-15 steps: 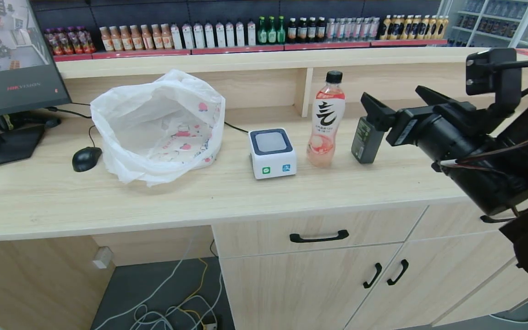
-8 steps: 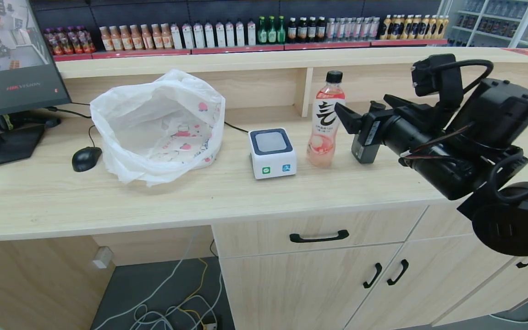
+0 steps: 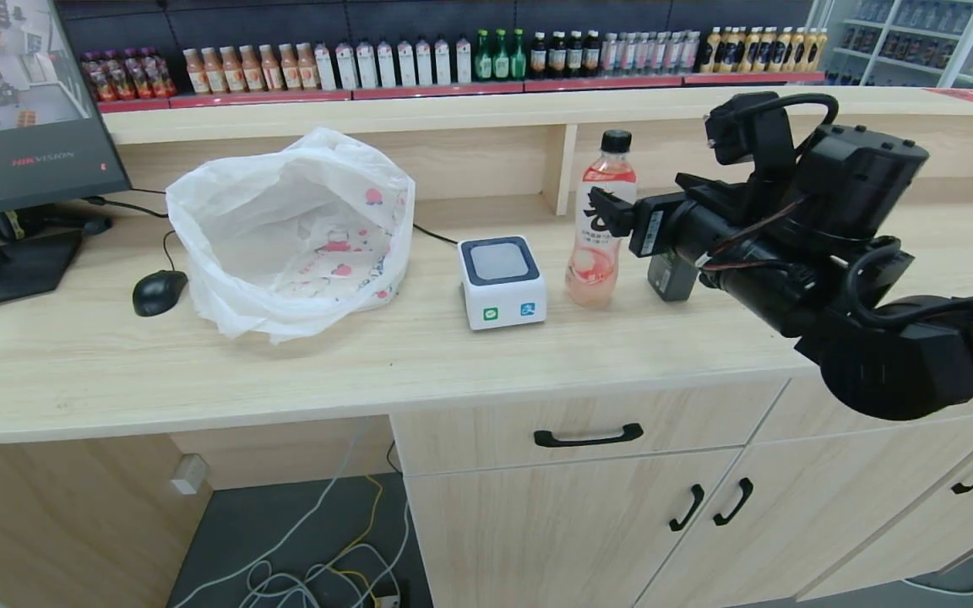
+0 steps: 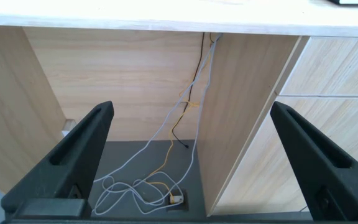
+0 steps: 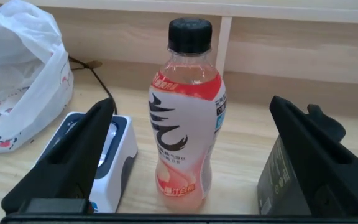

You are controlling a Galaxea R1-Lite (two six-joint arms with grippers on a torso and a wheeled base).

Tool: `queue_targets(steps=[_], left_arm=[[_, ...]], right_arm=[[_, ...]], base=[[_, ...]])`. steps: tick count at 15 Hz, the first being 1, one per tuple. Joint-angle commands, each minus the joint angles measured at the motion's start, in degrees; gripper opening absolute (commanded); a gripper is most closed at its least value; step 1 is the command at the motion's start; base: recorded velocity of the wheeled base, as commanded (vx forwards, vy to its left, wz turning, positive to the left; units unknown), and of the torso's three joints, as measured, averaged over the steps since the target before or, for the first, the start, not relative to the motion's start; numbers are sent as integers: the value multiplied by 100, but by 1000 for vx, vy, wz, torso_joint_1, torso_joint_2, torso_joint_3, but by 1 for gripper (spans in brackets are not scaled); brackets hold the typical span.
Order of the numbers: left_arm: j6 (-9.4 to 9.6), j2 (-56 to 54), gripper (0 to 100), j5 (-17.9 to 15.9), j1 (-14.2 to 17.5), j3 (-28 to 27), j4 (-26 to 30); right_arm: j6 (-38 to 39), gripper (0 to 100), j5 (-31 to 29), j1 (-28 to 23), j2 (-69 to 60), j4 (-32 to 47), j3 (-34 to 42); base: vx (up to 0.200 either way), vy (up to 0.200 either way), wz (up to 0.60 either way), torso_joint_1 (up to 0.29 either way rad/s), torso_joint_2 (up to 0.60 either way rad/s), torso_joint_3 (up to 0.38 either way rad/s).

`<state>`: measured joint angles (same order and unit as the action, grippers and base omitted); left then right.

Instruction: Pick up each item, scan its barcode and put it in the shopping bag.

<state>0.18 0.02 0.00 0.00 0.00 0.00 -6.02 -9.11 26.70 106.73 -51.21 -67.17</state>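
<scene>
We aim our empty, wide-open right gripper (image 5: 190, 112) at the upright pink plastic bottle (image 3: 595, 270), white cube scanner's (image 3: 502, 283) three o'clock, for pickup.

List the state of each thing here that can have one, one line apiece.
shopping bag: open, mouth up, on the counter
bottle: upright, capped, not gripped
dark box: upright beside the bottle
scanner: window facing up
right hand: open, empty, level with the bottle
left hand: open, empty, in front of the counter
drawer: shut
</scene>
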Motion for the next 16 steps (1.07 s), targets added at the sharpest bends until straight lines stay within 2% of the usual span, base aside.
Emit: queue_targets(steps=[1,7,16], left_arm=[[-1,-2,100,0,0,0,0],[-1,-2,100,0,0,0,0],[-1,-2,100,0,-9,0,0]], right_arm=[[-4,100,5,2,278,164,-499],[-4,100,-39,-68,691,648,-1378],[136,100,-135,-191,1113,612,-1545]], base=[[0,0,0,0,0,0],[0,0,0,0,0,0],[0,0,0,0,0,0]])
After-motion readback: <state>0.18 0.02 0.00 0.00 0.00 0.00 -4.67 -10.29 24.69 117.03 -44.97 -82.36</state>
